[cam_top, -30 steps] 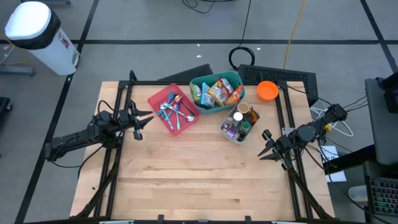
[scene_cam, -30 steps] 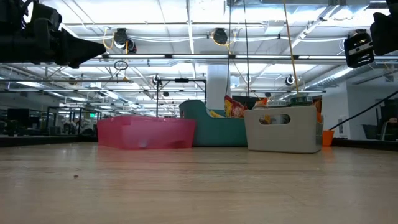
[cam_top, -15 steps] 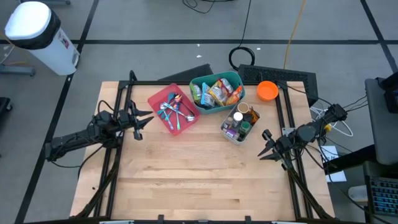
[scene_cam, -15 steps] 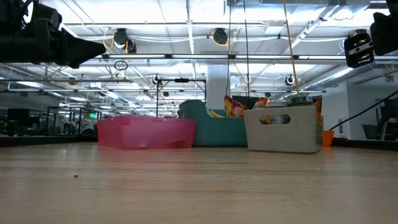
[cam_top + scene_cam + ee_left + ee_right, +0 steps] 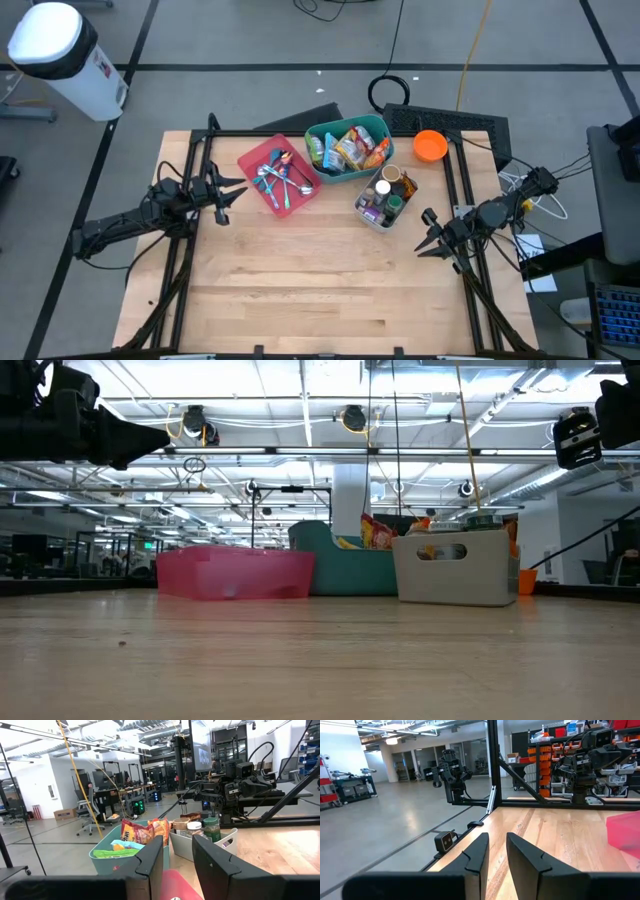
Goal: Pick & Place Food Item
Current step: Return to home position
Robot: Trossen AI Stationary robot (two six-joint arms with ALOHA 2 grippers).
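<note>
We've got the wooden counter (image 5: 320,290). On it the teal bin (image 5: 345,575) of snack packs (image 5: 350,148) sits just beside the red bin (image 5: 235,573), and the white caddy (image 5: 455,575) of jars (image 5: 382,190) is past that. The left hand (image 5: 177,842) hovers just beside the red bin, and the right hand (image 5: 497,837) is well away past the caddy. Both are parted just a narrow gap and grip nothing. The spoons (image 5: 278,178) lie inside the red bin.

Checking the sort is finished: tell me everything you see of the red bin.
The red bin is a shallow rectangular tub, plastic-looking and slightly translucent. It stands upright on the table, turned askew to its edges. It holds a pile of spoons, silver and blue ones among them. The teal bin sits close beside it.
</note>
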